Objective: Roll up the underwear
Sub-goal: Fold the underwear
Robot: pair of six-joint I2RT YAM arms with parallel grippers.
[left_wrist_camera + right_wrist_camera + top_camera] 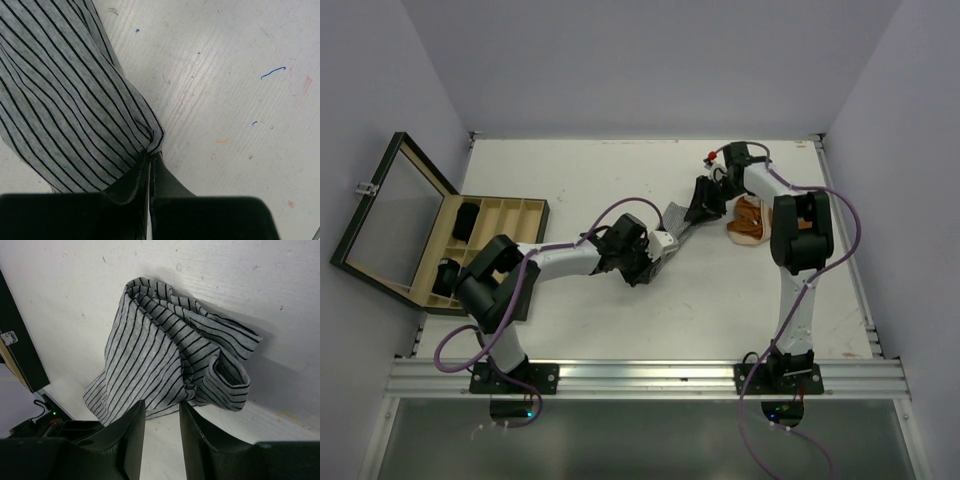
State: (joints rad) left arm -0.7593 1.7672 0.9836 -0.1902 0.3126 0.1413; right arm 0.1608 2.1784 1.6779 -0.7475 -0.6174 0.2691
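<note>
The grey striped underwear (677, 219) lies bunched on the white table between my two grippers. My left gripper (660, 246) is shut on its near edge; in the left wrist view the closed fingertips (151, 156) pinch a fold of the striped cloth (65, 100). My right gripper (701, 207) is open, and in the right wrist view (161, 407) its tips sit at the edge of the crumpled cloth (165, 350) without clamping it. The orange-brown underwear (750, 220) lies just right of the right gripper. Black underwear (467, 220) sits in the box.
The compartmented wooden box (506, 208) stands at the table's left edge with its glass lid (390, 212) swung open to the left. Another black garment (447, 277) is in its near compartment. Walls close off the back and both sides.
</note>
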